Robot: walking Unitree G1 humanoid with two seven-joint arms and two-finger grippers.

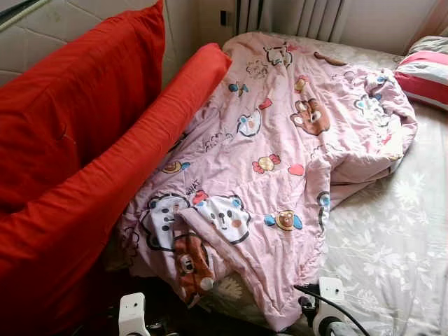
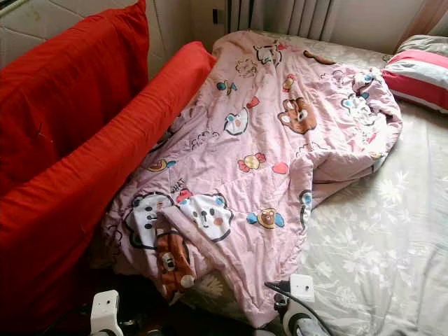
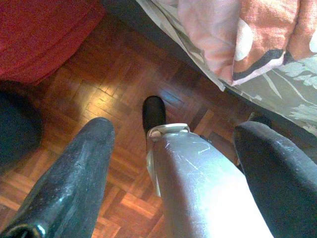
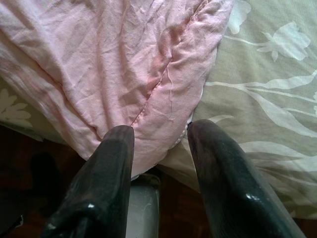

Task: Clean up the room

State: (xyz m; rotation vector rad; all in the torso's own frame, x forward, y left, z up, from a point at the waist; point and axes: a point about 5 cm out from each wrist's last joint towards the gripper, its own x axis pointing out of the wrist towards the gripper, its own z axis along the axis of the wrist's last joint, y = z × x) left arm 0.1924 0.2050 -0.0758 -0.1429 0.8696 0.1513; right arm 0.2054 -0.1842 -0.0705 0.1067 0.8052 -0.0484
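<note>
- Pink cartoon quilt (image 1: 280, 147): lay crumpled across the centre of the head views, running from top centre down to the lower middle; bunched at the right edge and folded over at its near corner, hence judged the task's thing, not yet straightened.
- Quilt's near corner (image 4: 163, 124): hung over the bed edge, at the lower centre of the left eye view; seen in the right wrist view directly ahead of the fingertips, a handy place to take hold.
- Right gripper (image 4: 161, 136): poised low at the bed edge, fingers spread either side of the quilt's hem; touching or just short of it, cannot tell; nothing pinched. Judged lined up for a grasp of the corner.
- Left gripper (image 3: 173, 134): hung idle over the wooden floor (image 3: 119, 74) beside the bed, fingers spread wide, holding nothing.
- Floral bedsheet (image 1: 392, 238): exposed at the right and lower right of the head views, where the quilt was pulled aside.
- Red padded bolster (image 1: 105, 175): ran diagonally along the left of the frame, beside the quilt's left edge, partly overlapping it.
- Red cushion (image 1: 77, 91): upright at upper left, leaning on the quilted headboard (image 1: 42, 35).
- Striped pillow (image 1: 423, 77): at upper right, just beside the bunched quilt.
</note>
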